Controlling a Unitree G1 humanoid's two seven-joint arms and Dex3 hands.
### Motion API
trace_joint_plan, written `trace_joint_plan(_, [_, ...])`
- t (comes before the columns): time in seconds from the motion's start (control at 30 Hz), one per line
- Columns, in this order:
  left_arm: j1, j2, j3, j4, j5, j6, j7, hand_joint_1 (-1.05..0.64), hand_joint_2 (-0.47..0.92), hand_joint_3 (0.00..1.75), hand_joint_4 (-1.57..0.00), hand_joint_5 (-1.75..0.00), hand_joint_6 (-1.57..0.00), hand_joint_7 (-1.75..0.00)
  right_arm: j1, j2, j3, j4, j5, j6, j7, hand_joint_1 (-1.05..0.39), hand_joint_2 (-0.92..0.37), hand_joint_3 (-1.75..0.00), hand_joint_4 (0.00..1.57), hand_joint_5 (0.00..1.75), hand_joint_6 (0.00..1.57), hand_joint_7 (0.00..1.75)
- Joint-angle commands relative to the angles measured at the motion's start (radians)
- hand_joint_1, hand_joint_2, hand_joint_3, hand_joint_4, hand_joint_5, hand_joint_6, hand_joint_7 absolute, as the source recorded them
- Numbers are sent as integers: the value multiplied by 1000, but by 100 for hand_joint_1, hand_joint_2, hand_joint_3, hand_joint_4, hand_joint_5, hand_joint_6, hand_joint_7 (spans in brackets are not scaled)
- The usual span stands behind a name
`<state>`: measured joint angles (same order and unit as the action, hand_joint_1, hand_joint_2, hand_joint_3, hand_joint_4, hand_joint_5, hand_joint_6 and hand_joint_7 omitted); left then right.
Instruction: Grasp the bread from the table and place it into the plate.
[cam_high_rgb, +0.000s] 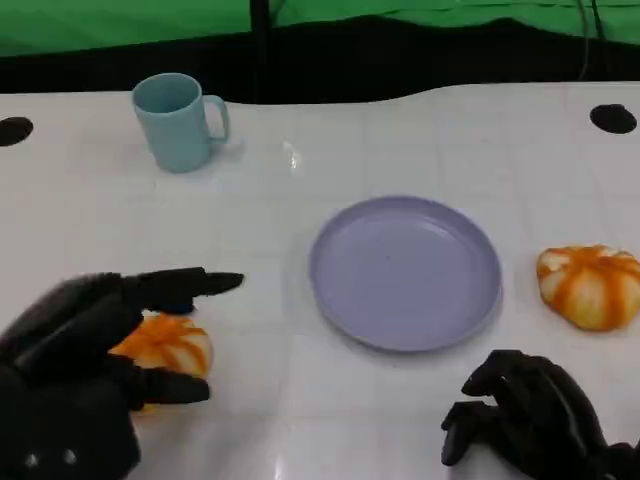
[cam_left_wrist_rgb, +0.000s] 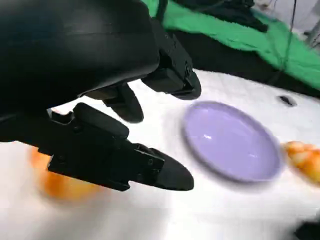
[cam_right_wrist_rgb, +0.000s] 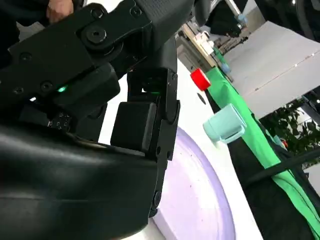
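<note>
Because its fingers straddle the bread (cam_high_rgb: 165, 345) ungripped, the left hand (cam_high_rgb: 85, 365) (spread) still has to close on it.

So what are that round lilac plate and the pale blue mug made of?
The round lilac plate looks like matte plastic or melamine: even colour, soft sheen, no glassy glare. The pale blue mug has the same dull, uniform finish, so probably plastic too, though glazed ceramic can't be ruled out.
</note>
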<state>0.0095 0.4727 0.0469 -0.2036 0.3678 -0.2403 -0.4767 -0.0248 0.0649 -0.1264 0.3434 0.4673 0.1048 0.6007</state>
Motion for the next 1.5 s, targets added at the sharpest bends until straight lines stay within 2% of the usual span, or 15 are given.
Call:
trace_joint_plan(0.03, [18,50,-25,-85,122,59,17,-75,92,8,-42,-19,-35,0,9,-9,-7,-13,3,-4,-5,-104,-74,-1,156,76,157,37])
trace_joint_plan(0.13, [21,55,-33,-100,136,80,19,-75,92,8,-43,-16,-35,0,8,-9,-7,-13,3,-4,-5,-104,-74,-1,156,76,157,37])
trace_joint_plan(0.27, [7,117,-98,-178,372,175,-44,-74,92,3,-41,-10,-29,0,6,-11,-9,-2,3,-11,1,-104,-75,-1,155,76,157,36])
trace_joint_plan(0.57, [-29,117,-215,-167,633,271,-64,-72,86,0,-39,-4,-28,0,7,-9,-9,-7,6,-2,-4,-104,-74,0,156,77,157,37])
trace_joint_plan(0.7, [-72,91,-282,-82,715,306,-54,-71,84,0,-41,-4,-29,0,9,-9,-5,-10,1,-12,-2,-104,-75,-1,155,77,157,37])
trace_joint_plan(0.97, [-150,57,-356,123,737,314,26,-70,85,0,-41,-2,-28,0,11,-9,-6,-9,6,-7,4,-104,-74,0,155,77,157,36])
trace_joint_plan(1.13, [-203,41,-397,314,701,279,138,-66,87,1,-44,-3,-30,-1,16,-11,-3,-24,6,7,-4,-104,-74,0,156,76,157,37])
trace_joint_plan(1.37, [-256,27,-445,498,668,263,253,-57,87,0,-49,-4,-34,-1,15,-10,-4,-23,5,9,-6,-104,-73,0,157,76,157,37])
trace_joint_plan(1.47, [-278,31,-465,576,643,220,314,-51,90,1,-69,-15,-42,-4,19,-6,-3,-27,6,8,-6,-104,-73,0,157,76,157,37])
trace_joint_plan(1.5, [-288,33,-473,602,633,204,325,-47,91,3,-67,-71,-55,-3,20,-6,-3,-29,6,9,-8,-103,-73,0,156,76,157,37])
